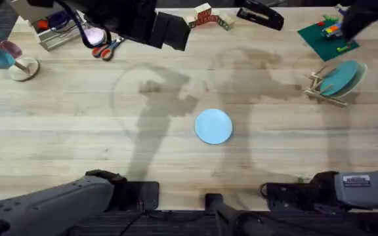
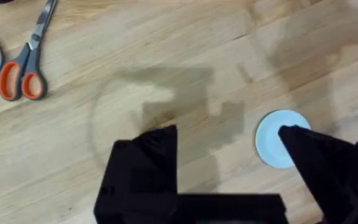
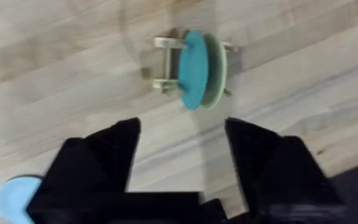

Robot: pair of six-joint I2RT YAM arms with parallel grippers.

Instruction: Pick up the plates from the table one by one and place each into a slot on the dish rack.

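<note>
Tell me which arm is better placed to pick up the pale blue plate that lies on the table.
Probably the left arm: its open claw has the pale blue round plastic plate beside one fingertip, while the right claw faces the small wooden dish rack.

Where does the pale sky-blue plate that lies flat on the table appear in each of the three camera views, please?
Overhead: the sky-blue plate lies flat near the table's middle.
Left wrist: it sits right of centre, partly behind one black finger.
Right wrist: a sliver of it shows at the lower left corner.
Shared landmark: the dish rack holding the teal plate, also in the right wrist view.
</note>
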